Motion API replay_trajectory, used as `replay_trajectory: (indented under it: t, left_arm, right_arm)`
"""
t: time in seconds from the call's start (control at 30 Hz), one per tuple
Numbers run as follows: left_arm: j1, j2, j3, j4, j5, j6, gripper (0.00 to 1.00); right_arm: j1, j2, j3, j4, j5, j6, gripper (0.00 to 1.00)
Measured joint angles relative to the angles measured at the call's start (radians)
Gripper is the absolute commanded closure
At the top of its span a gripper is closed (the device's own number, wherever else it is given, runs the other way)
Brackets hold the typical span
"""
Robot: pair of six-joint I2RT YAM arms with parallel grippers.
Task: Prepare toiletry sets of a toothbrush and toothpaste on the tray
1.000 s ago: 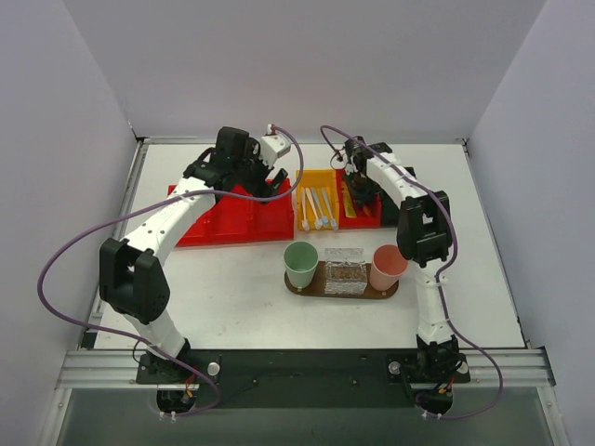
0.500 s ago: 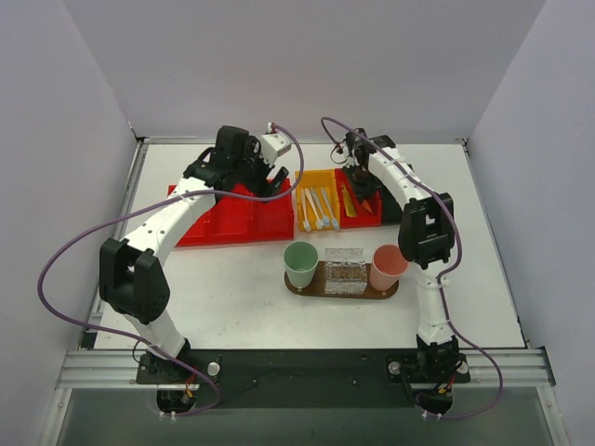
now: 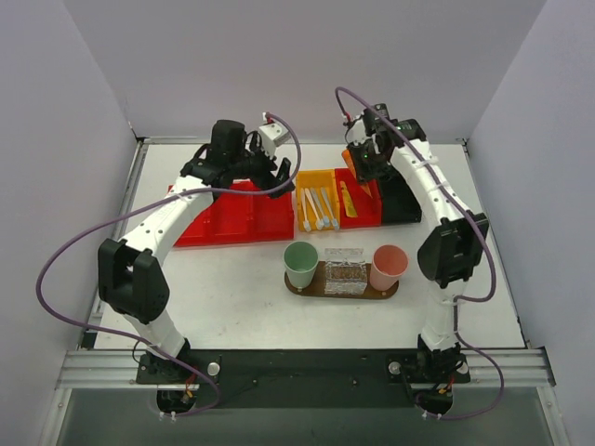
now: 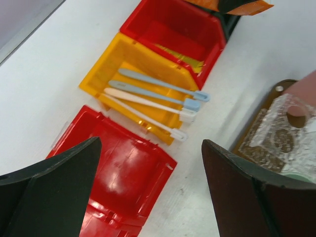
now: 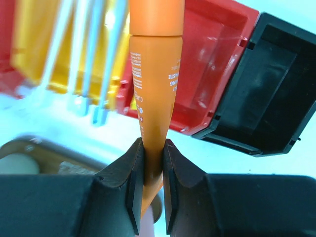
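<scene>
Hovering with fingers apart, the left pincer [image 4: 149,148] is held short of the slim white toothbrushes [image 4: 153,101] in the yellow plastic bin [image 4: 106,64]. A flat orange toothpaste tube [image 5: 154,74], long axis 12-to-6, is clamped in the right pincer [image 5: 150,148]; from above, the dark brown wooden oval tray [image 3: 297,287] is found at its 6 o'clock.

Right wrist view: toothpaste tube [image 5: 154,74] cut off at 12 o'clock, lower end buried in clamped right gripper [image 5: 150,163]. Toothbrushes [image 5: 88,59] at 11 o'clock blurred, far ends out of frame. Left wrist view: tray [image 4: 270,96] at 3 o'clock cut by edge, partly behind left gripper [image 4: 150,143]; pink cup [image 4: 305,91] mostly out of frame. Top view: toothpaste tube only orange sliver, rest under gripper.
</scene>
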Motion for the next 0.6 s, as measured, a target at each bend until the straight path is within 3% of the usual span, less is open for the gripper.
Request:
replay_trajectory:
  t: [0.3,0.6]
  left_arm:
    - [0.012,-0.006,0.030,0.125,0.301,-0.257,0.06]
    - [0.013,-0.068,-0.024,0.432,0.478,-0.563,0.05]
  right_arm:
    - [-0.001,-0.256,-0.002,-0.003,-0.410,0.027,0.98]
    - [0.008,-0.287,-0.002,-0.003,-0.739,0.082,0.98]
